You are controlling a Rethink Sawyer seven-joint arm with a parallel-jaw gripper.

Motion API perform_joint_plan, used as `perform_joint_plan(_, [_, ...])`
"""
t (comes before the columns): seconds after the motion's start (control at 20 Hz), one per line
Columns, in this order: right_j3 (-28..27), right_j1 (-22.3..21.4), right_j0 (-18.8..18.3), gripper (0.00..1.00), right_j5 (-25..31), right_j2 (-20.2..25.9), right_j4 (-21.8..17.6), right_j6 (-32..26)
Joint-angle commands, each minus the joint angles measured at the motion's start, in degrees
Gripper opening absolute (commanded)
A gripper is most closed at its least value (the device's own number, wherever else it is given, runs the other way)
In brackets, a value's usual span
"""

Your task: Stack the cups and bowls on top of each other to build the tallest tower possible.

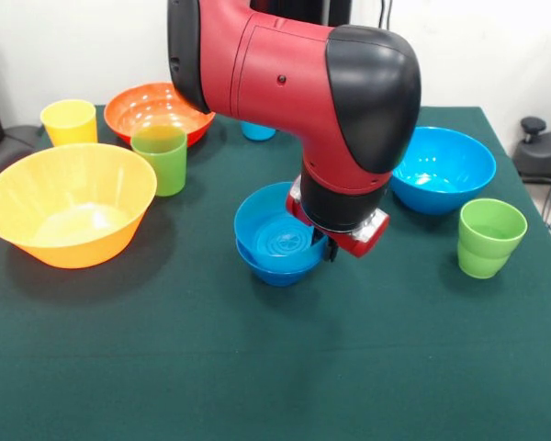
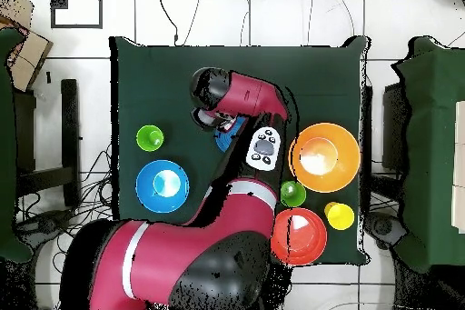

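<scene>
the red and black arm's gripper (image 1: 331,250) sits at the right rim of two nested glossy blue plastic bowls (image 1: 274,237) mid-table on the green cloth (image 1: 275,367); whether it grips cannot be told. the big yellow-orange bowl (image 1: 69,204) stands well left, the big light blue bowl (image 1: 444,169) right.

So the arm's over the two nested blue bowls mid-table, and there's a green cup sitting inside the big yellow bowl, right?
Not quite. The arm is over the nested blue bowls, but the big yellow bowl is empty. The front view shows the green cup standing on the table behind it, beside the orange-red bowl.
</scene>
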Motion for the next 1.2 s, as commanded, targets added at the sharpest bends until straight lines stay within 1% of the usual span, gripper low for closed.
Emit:
perform_joint_plan(0.05, [-0.1, -1.6, -0.5, 0.00, 4.5, 4.9, -3.2, -0.6])
perform_joint_plan(0.25, [-0.1, -1.9, -0.4, 0.00, 4.9, 4.6, -3.4, -0.8])
perform_joint_plan(0.5, [2.2, -3.1, 0.2, 0.00, 3.3, 4.3, -3.7, -0.6])
perform_joint_plan(0.55, [1.5, -2.7, 0.1, 0.00, 3.7, 4.2, -3.7, -0.6])
perform_joint_plan(1.2, [0.7, -2.3, 0.0, 0.00, 3.6, 4.2, -4.1, -0.6])
